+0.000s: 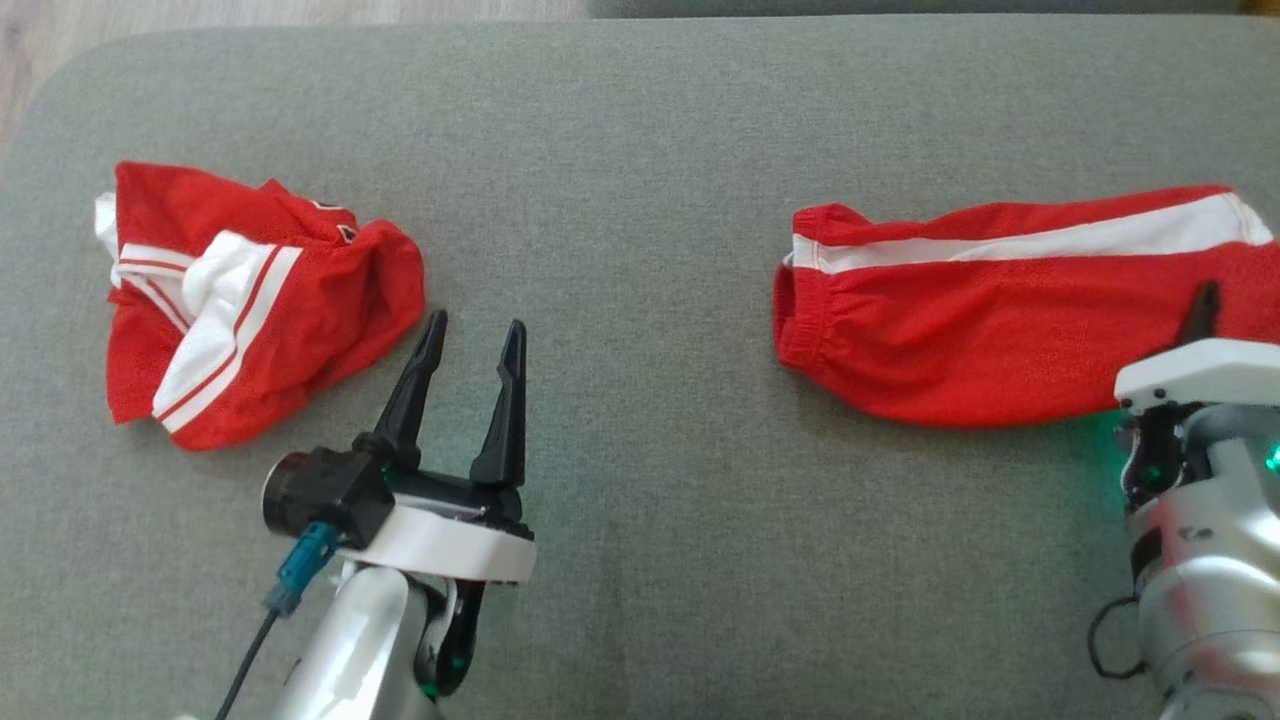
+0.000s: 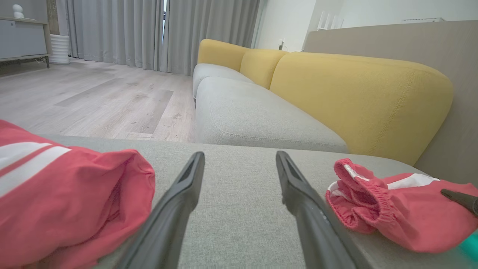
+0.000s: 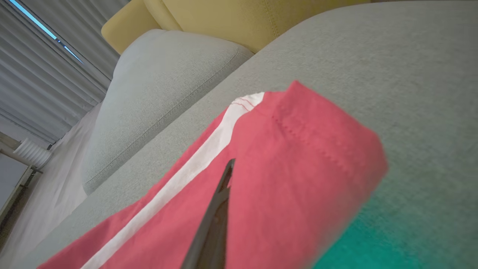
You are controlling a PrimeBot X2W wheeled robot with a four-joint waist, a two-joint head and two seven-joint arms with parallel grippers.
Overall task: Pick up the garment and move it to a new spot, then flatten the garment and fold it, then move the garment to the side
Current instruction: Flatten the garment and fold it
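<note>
The garment (image 1: 980, 330), red shorts with a white side stripe, lies folded in a long band at the right of the grey cushion. It shows in the left wrist view (image 2: 403, 213) and the right wrist view (image 3: 298, 168) too. My right gripper (image 1: 1207, 300) reaches over its near right edge. One dark finger (image 3: 224, 194) lies on top of the red cloth with the jaws closed together on the fabric. My left gripper (image 1: 472, 335) hovers open above the bare cushion, nothing between its fingers (image 2: 179, 201).
A second red and white garment (image 1: 250, 300) lies crumpled at the left, just beside my left gripper. The grey seat (image 1: 640, 150) ends at a rounded far edge. Beyond it are a yellow backrest (image 2: 354, 93) and wood floor (image 2: 93, 97).
</note>
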